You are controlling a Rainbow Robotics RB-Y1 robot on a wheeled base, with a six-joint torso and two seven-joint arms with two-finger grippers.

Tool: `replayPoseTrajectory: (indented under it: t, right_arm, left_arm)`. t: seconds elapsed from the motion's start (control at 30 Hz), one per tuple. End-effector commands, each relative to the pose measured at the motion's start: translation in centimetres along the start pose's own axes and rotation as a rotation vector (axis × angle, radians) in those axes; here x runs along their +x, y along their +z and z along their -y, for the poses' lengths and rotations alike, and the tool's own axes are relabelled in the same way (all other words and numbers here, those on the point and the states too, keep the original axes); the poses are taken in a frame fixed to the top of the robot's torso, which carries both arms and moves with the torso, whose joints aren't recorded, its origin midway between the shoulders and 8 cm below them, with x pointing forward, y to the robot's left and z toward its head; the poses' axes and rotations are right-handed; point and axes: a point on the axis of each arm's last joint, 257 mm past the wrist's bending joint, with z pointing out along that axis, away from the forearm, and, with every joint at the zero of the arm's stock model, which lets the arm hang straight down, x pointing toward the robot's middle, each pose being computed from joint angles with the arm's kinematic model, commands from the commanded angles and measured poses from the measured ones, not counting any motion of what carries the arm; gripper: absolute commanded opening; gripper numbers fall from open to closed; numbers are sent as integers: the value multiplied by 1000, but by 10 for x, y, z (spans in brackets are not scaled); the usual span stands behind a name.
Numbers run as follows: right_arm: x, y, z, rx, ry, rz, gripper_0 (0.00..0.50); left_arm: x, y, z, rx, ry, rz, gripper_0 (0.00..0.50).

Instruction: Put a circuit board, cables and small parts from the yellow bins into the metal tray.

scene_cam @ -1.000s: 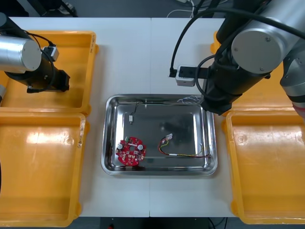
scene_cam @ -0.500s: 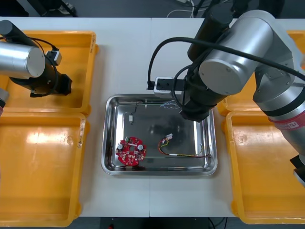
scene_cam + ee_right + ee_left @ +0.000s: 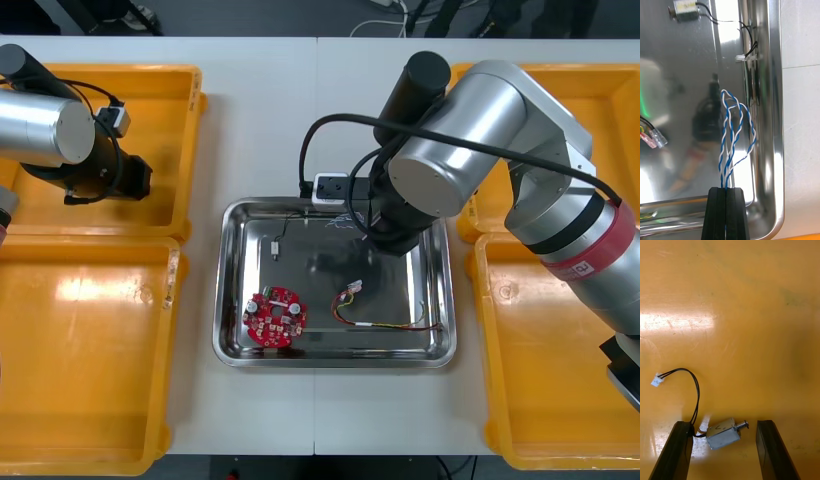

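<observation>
Right gripper: black fingers pinched tight on the twisted blue and white cable. Its loops fan out ahead of the tips, over the metal tray. Whether they touch the shiny floor is hard to tell.

From the front those fingers are hidden under the bulky wrist of the right arm, with just a wisp of cable peeking out by the tray's far rim. The arm reaches in from the right, wrist pointing down over the tray's far right part.

Also in the tray is a small metal part near the far wall, half cut off at the edge of the right wrist view. A thin black cable runs along that wall. The round red circuit board sits near left, and the red and yellow cable lies near right.

Now the left gripper: fingers spread wide, low in the far left yellow bin. It straddles a second small metal part, whose black lead curls past one finger to a white plug. The left arm angles over that bin.
</observation>
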Motion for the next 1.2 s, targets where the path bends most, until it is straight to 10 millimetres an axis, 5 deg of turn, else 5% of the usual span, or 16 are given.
replayPoseTrajectory:
  t: [0.03, 0.1, 0.13, 0.2, 0.23, 1.1, 1.17, 1.2]
  right_arm:
    - [-13, 5, -2, 13, -47, 9, 0]
    - [-11, 9, -4, 6, -43, 8, 0]
    - [-9, 13, -4, 2, -36, 10, 0]
    - [-6, 17, -5, -5, -32, 9, 0]
    - [-5, 19, -6, -7, -31, 10, 0]
    - [20, 43, -14, 12, -49, 20, 1]
    - [21, 43, -13, 16, -52, 19, 56]
    - [21, 42, -12, 21, -56, 16, 161]
  left_arm:
    - [-1, -1, -18, -24, 90, 20, 458]
    - [1, 0, -18, -24, 90, 19, 437]
    - [0, -1, -18, -23, 94, 20, 359]
    - [1, 0, -18, -22, 95, 19, 23]
    - [1, -1, -18, -22, 95, 20, 2]
    - [-1, -14, -28, -44, 101, -17, 0]
    - [-3, -19, -28, -41, 97, -26, 0]
    - [-5, -22, -28, -39, 91, -30, 0]
